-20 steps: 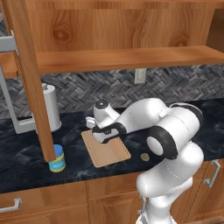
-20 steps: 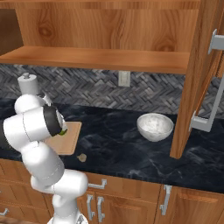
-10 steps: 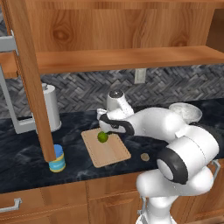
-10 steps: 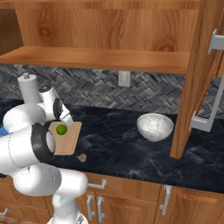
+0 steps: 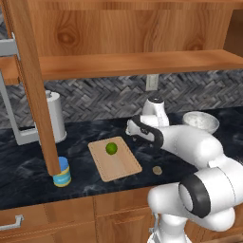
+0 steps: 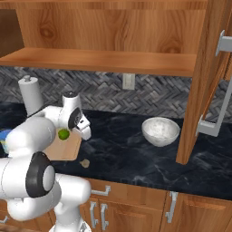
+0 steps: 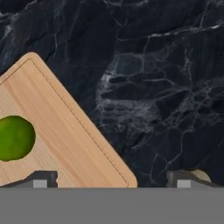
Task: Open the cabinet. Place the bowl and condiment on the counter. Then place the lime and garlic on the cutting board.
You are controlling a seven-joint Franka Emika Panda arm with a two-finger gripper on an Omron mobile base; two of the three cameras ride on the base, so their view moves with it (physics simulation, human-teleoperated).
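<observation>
Nearest me, the condiment (image 5: 62, 172) stands on the counter (image 5: 28, 166) by the open cabinet (image 5: 33, 85) door's lower end. The garlic (image 5: 157, 170) lies on the stone just off the cutting board (image 5: 115, 158), not yet on it. The lime (image 5: 111, 148) rests on the board. My gripper (image 5: 137, 135) hovers past the board's far corner, jaws spread wide and holding nothing. Further right sits the bowl (image 5: 200, 121) on the counter. So I judge only the garlic remains. A second ago my hand was low over the board, hiding the lime; since then I have swung up and rightward, clear of it.
</observation>
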